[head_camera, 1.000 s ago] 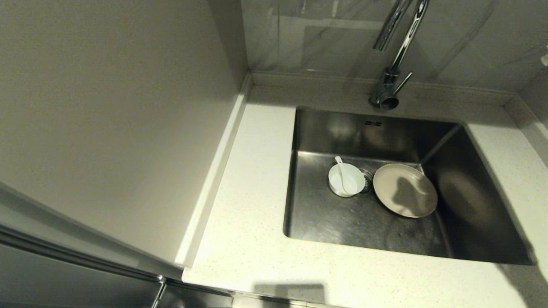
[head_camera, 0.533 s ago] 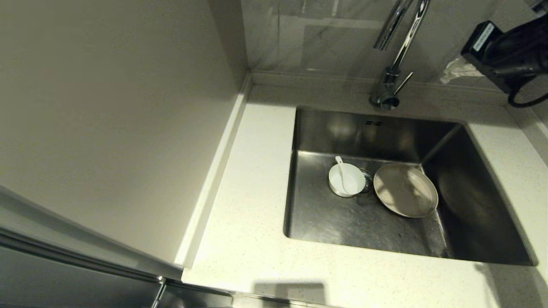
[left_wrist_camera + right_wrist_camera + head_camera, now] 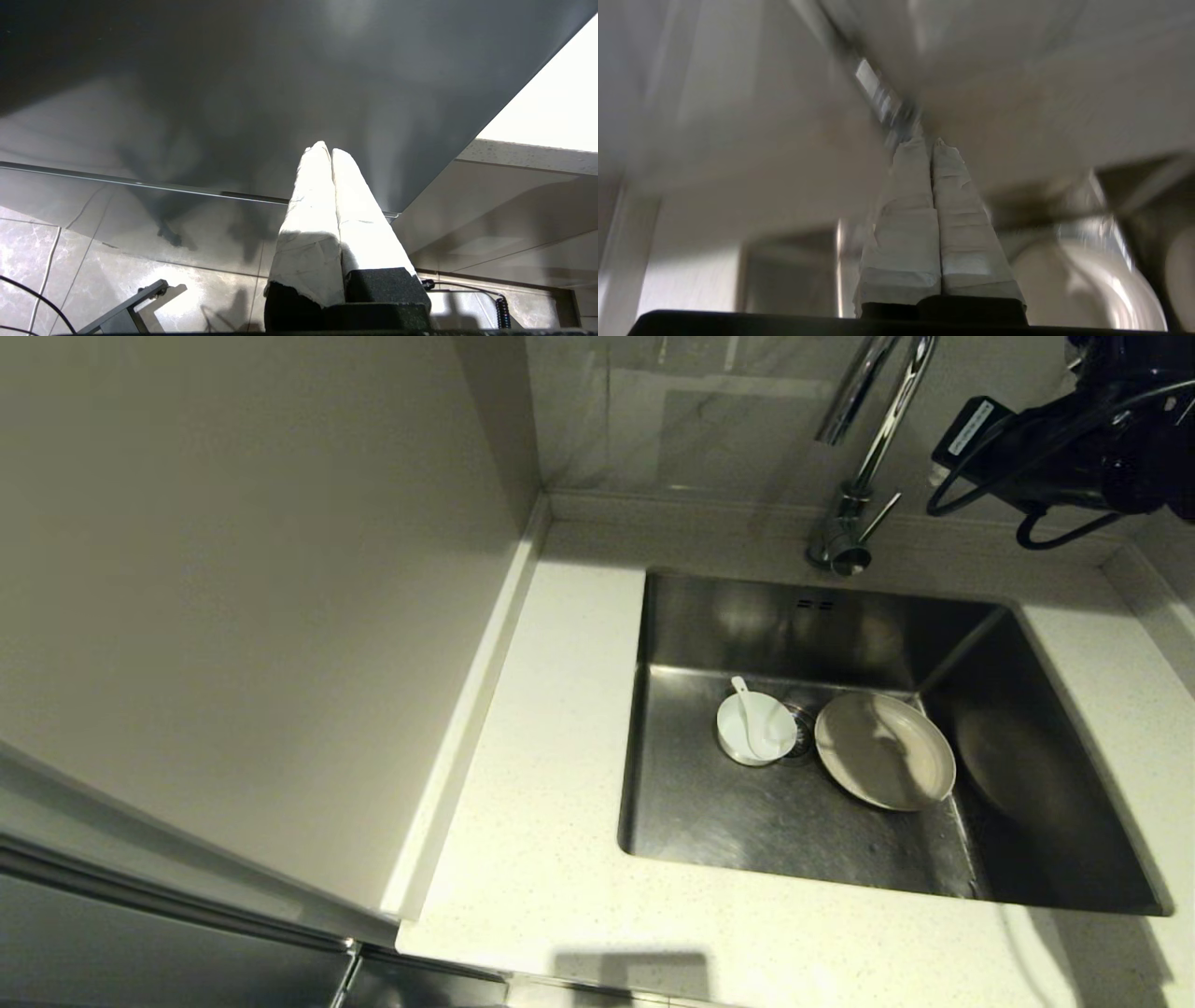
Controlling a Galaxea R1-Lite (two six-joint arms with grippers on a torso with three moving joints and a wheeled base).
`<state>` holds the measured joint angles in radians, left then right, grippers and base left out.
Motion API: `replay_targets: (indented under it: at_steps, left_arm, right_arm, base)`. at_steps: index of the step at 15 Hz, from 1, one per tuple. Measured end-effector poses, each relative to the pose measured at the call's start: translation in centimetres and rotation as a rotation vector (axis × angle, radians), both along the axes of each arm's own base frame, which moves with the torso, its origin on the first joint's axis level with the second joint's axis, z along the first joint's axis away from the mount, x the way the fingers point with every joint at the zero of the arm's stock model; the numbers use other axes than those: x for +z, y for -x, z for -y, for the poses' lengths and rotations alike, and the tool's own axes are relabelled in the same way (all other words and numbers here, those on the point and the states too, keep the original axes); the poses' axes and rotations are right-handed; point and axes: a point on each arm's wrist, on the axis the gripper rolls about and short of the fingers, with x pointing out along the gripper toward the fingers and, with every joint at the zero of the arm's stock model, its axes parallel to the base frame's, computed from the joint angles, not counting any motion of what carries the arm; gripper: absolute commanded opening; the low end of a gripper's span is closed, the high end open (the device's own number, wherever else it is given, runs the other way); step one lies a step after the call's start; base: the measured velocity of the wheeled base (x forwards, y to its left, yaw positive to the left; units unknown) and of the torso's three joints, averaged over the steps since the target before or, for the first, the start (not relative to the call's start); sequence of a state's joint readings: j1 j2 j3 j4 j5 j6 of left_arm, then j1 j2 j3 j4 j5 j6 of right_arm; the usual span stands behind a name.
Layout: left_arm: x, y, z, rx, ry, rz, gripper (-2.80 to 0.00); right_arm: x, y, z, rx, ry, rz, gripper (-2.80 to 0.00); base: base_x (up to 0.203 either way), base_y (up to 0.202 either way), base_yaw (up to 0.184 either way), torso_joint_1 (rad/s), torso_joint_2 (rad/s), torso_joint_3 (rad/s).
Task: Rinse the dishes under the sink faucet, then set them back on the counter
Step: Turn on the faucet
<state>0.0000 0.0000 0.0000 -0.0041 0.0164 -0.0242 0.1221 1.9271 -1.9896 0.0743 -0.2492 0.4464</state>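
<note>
In sink (image 3: 691, 616), left to right: bowl (image 3: 756, 730) holding spoon (image 3: 746, 709), then plate (image 3: 885, 750), all well below and apart from right gripper (image 3: 930, 142). Raised high beside faucet (image 3: 864, 439), fingers pressed together, empty. Left gripper (image 3: 329, 150) parked low, likewise closed, empty.

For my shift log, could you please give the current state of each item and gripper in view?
Bowl: upright in the sink.
Spoon: resting in the bowl.
Plate: tilted on the sink floor.
Faucet: no water visible.
Right gripper: shut, empty, raised near the faucet.
Left gripper: shut, empty, parked.
</note>
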Motion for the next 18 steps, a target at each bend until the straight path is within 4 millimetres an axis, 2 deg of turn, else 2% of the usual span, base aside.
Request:
replay_targets:
  at_steps: [3,6,13,18]
  left_arm:
    - [0.0,0.0,0.0,0.0,0.0,0.0,-2.8]
    - [0.0,0.0,0.0,0.0,0.0,0.0,-2.8]
    - [0.0,0.0,0.0,0.0,0.0,0.0,-2.8]
    - [0.0,0.0,0.0,-0.001,0.0,0.0,-2.8]
  right_arm:
    - [0.0,-1.2,0.3,-0.063,-0.012,0.094,-2.8]
    - [0.0,-2.0,0.2,-0.054,-0.012,0.159,-2.8]
    - [-2.0,-4.1,-0.1,-0.032,0.033,0.134,-2.8]
    - [-2.8,-4.6,-0.3,0.029,0.042,0.109,-2.8]
  base:
    - [0.0,0.0,0.0,0.0,0.0,0.0]
    - [0.0,0.0,0.0,0.0,0.0,0.0]
    - [0.0,0.0,0.0,0.0,0.0,0.0]
    - [0.0,0.0,0.0,0.0,0.0,0.0]
